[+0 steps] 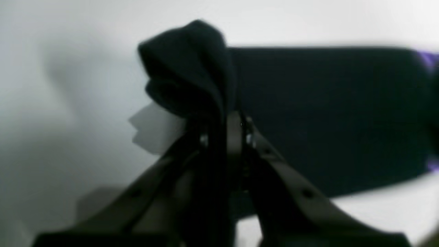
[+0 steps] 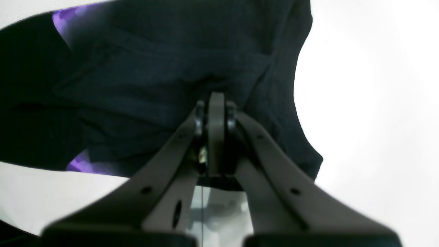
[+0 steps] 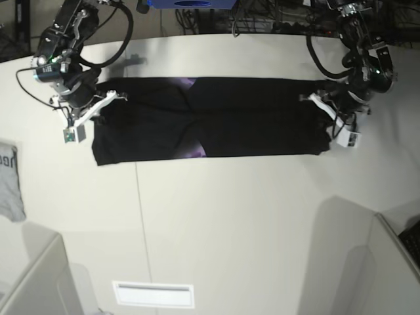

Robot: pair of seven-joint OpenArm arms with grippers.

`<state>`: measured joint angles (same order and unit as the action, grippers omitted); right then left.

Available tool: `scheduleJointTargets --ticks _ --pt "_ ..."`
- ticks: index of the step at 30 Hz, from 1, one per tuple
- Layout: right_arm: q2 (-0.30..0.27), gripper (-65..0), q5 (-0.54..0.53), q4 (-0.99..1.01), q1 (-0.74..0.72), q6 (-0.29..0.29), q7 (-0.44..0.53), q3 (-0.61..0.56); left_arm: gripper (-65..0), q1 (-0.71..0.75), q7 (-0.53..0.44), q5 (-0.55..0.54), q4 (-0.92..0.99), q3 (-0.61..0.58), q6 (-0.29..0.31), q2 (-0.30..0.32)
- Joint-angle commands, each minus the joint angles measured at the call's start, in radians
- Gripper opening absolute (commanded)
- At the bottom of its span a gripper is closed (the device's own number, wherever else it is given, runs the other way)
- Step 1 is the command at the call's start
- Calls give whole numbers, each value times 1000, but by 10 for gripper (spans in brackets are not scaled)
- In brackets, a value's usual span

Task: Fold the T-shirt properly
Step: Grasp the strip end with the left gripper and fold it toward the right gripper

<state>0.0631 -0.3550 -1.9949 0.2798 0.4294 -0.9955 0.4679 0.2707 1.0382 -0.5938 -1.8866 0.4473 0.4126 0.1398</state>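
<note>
- A light grey garment (image 3: 10, 184) lies at the edge of the white table (image 3: 230, 216), well apart from the work; dark cables (image 3: 262, 20) run along the far edge.
- The black T-shirt (image 3: 210, 121) is spread as a long folded band across the table between the two arms.
- Left gripper (image 1: 224, 132): jaws pinched narrow on a bunched fold at the shirt's end, which rises above the fingertips.
- Right gripper (image 2: 216, 113): jaws closed empty above the cloth near the opposite end, wrinkles lying below the tips.
</note>
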Motion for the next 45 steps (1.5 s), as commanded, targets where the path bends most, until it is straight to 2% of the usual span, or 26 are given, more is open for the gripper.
scheduleJointTargets --ticks 1,4,8,13,15,22,36,41,45 --pt "-7 -650 -9 -16 -7 7 20 2 -650 -3 -26 -10 -38 -18 -28 -4" --pt "-7 -650 -9 -16 -7 7 20 4 -650 -6 -26 -16 -55 -98 -88 -52" --pt "-7 -650 -9 -16 -7 7 19 5 -650 -49 -26 -10 -46 -227 -123 -108" --pt "-7 -650 -9 -16 -6 7 19 10 -650 -120 -26 -15 23 -348 -232 -153" --pt "-7 -650 -9 -16 -6 7 19 10 -650 -149 -28 -16 69 -384 -255 -157" --pt "-7 -650 -9 -16 -4 7 20 12 -650 -186 -31 -15 201 -404 -257 -188" --pt "-7 -650 -9 -16 -6 7 20 12 -650 -221 -32 -16 206 -404 -268 -190" --pt "-7 -650 -9 -16 -6 7 20 12 -650 -233 -31 -15 218 -407 -269 -211" --pt "-7 -650 -9 -16 -7 7 20 10 -650 -251 -32 -10 247 -462 -269 -217"
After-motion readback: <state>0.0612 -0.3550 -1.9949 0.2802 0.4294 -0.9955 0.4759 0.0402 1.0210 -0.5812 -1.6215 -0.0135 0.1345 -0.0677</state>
